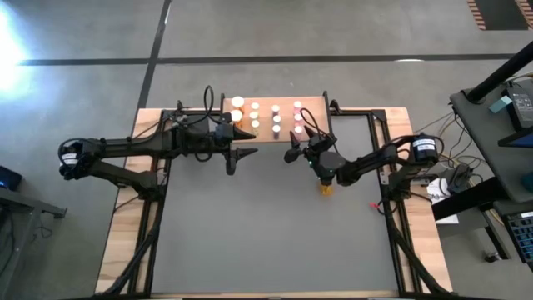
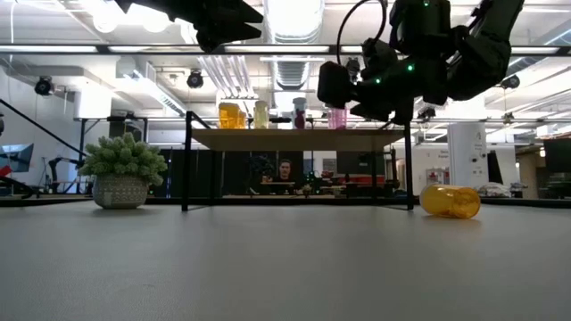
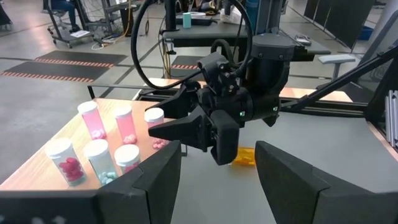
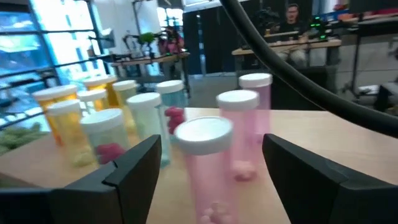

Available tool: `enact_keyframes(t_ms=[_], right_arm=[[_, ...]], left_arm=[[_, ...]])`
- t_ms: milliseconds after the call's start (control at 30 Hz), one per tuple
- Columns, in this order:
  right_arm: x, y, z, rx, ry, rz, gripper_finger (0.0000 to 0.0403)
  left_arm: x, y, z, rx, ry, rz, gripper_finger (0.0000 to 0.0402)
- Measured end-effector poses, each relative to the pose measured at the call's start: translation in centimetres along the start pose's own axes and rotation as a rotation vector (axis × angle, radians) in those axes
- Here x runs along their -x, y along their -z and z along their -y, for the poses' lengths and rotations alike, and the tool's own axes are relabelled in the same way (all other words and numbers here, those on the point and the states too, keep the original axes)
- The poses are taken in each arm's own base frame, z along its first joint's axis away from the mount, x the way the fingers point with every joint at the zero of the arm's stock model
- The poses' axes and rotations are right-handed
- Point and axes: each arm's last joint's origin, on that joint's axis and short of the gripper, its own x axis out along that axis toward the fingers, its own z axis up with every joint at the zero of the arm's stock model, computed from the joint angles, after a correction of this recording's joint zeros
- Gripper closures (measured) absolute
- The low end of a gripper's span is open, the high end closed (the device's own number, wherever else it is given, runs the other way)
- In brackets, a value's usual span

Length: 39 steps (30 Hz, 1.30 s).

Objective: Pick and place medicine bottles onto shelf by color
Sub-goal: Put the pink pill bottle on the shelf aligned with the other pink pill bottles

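While the right hand (image 1: 297, 142) hangs open above the shelf (image 1: 316, 106), an orange bottle (image 1: 326, 188) lies sideways on the desk, nearest it; left hand (image 1: 236, 158) half-open, empty.

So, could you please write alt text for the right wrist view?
The right pincer, open, hovers around a pink medicine bottle with a white cap, standing on the wooden shelf. More pink, clear and orange bottles stand behind.

An orange bottle (image 2: 451, 201) lies on its side at four o'clock of the shelf (image 2: 299, 140); a potted plant (image 2: 122, 169) stands at eight o'clock.
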Motion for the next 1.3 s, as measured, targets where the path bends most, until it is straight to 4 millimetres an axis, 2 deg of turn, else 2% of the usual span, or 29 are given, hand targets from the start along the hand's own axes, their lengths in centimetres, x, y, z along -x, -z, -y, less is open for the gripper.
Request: enact_keyframes(t_ms=[167, 367, 867, 1300], right_arm=[[0.2, -0.5, 0.2, 0.023, 0.020, -0.029, 0.0129], [0.8, -1.4, 0.3, -0.015, -0.034, -0.088, 0.0126], [2.8, -3.4, 1.7, -0.016, -0.060, -0.249, 0.0129], [2.5, -1.5, 1.6, 0.070, -0.013, -0.273, 0.0129]], left_arm=[[0.0, 0.0, 0.0, 0.000, 0.000, 0.000, 0.0212], [0.0, 0.0, 0.0, 0.000, 0.000, 0.000, 0.0212], [0.0, 0.0, 0.0, 0.000, 0.000, 0.000, 0.0212], [0.0, 0.0, 0.0, 0.000, 0.000, 0.001, 0.0212]])
